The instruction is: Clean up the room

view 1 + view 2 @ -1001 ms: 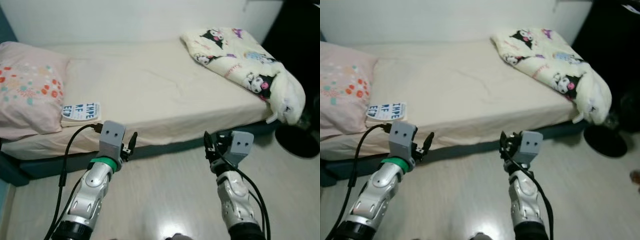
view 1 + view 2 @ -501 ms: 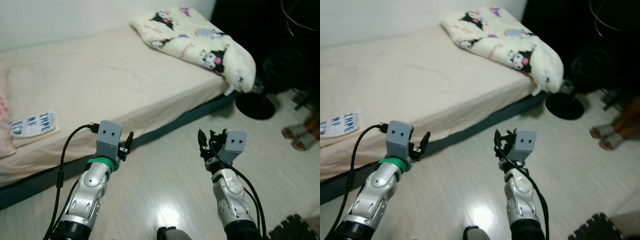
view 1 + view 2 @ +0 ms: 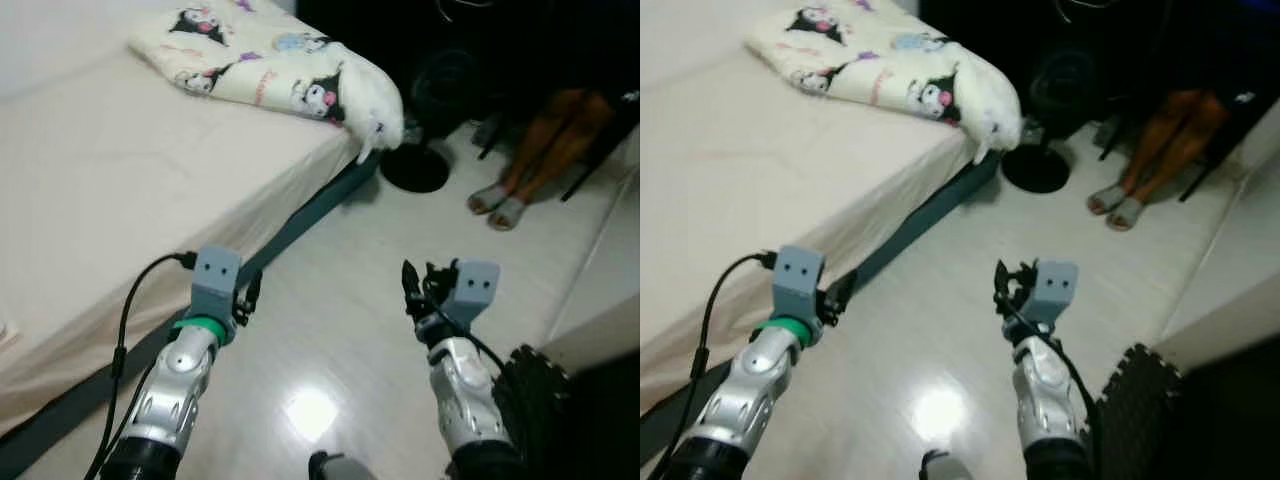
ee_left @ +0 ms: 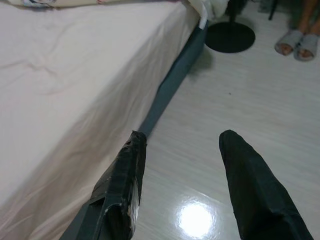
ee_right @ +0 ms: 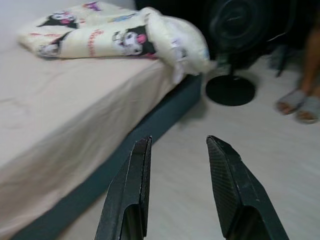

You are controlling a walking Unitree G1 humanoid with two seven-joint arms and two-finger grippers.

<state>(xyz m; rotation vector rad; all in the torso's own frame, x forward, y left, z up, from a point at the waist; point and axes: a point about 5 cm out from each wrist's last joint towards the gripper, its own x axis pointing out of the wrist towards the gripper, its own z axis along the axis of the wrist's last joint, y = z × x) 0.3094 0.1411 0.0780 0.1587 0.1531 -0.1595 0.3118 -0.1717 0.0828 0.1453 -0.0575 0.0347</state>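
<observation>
A bed with a cream sheet runs along my left. A folded cream blanket printed with cartoon characters lies at its far end and hangs a little over the corner. My left gripper is held low beside the bed's dark base, open, nothing between its fingers. My right gripper hovers over the pale floor, open and empty too. The blanket and the bed edge lie ahead of the right gripper.
A black fan on a round base stands on the floor past the bed's corner. A person's legs in grey slippers are at the far right. A dark foam mat lies by my right arm, next to a pale ledge.
The whole view has swung to the right: the pillow and book have left the picture, and a person's legs and the foam mat have come in. Both grippers keep their pose.
</observation>
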